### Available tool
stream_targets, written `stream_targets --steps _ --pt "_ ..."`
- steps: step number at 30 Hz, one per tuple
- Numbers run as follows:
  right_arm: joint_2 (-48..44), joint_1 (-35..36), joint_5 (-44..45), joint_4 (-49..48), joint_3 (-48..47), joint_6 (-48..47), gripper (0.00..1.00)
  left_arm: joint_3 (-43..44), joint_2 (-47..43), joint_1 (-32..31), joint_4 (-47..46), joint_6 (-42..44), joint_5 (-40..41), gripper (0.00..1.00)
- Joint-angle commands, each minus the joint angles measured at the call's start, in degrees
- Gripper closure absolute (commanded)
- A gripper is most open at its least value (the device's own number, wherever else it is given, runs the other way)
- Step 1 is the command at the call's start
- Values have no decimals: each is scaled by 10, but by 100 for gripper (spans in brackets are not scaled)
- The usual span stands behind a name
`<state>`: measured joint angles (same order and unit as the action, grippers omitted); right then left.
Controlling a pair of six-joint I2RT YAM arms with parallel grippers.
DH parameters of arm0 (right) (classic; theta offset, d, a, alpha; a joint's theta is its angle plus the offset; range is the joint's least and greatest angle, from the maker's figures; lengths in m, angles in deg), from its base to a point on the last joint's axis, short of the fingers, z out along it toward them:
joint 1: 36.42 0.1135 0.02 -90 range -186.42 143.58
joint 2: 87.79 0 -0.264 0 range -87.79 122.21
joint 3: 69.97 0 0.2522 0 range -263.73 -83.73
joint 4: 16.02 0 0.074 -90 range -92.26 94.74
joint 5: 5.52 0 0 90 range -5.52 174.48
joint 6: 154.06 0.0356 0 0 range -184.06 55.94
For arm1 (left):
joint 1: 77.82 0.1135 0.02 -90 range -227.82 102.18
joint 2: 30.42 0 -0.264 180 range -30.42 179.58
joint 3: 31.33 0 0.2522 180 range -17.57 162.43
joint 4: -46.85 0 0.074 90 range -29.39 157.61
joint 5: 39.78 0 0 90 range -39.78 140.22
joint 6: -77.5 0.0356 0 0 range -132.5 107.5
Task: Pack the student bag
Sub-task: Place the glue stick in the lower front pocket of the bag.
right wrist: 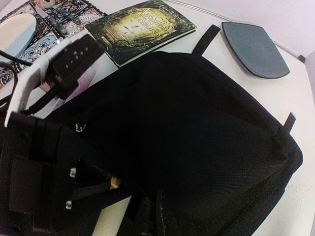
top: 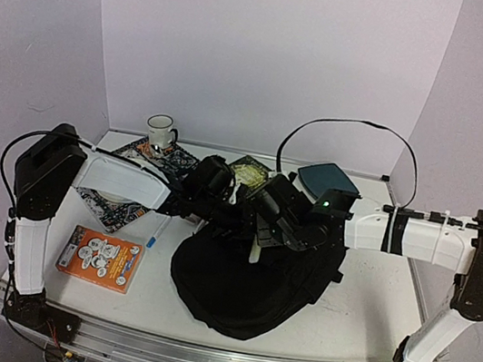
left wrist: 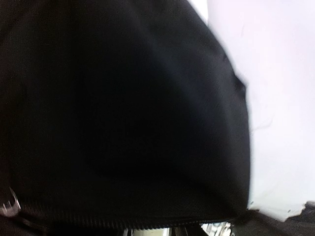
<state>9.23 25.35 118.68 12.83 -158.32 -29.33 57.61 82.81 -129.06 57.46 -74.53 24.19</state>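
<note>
Low centre of the overhead frame, the student bag (top: 242,291) is lying slumped, zip (left wrist: 98,221) seemingly open. At its upper edge the right gripper (top: 258,239) is sitting clamped tight; left gripper (top: 223,210) jaws hidden, cannot tell. Judging: packing step is running; next is needing the pale item lowered into the bag.

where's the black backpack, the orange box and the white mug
large black fabric backpack (top: 243,287), top external view, middle of its body
flat orange printed box (top: 100,258), top external view, centre of its top
white dark-rimmed mug (top: 158,132), top external view, its outer wall
</note>
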Motion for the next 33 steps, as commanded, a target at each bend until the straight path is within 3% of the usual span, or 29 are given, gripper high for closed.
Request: stream_targets --steps 1,18,21,33 --pt "-35 8 -25 -7 11 31 100 4 -6 5 -69 -55 62 99" --pt "-49 17 -93 -23 23 47 100 -61 -3 0 -198 -184 203 92" --pt "-47 18 -101 -27 25 48 100 -84 -15 0 -232 -205 224 87" --pt "-55 18 -105 -30 49 62 100 -147 -30 -1 -371 -276 215 82"
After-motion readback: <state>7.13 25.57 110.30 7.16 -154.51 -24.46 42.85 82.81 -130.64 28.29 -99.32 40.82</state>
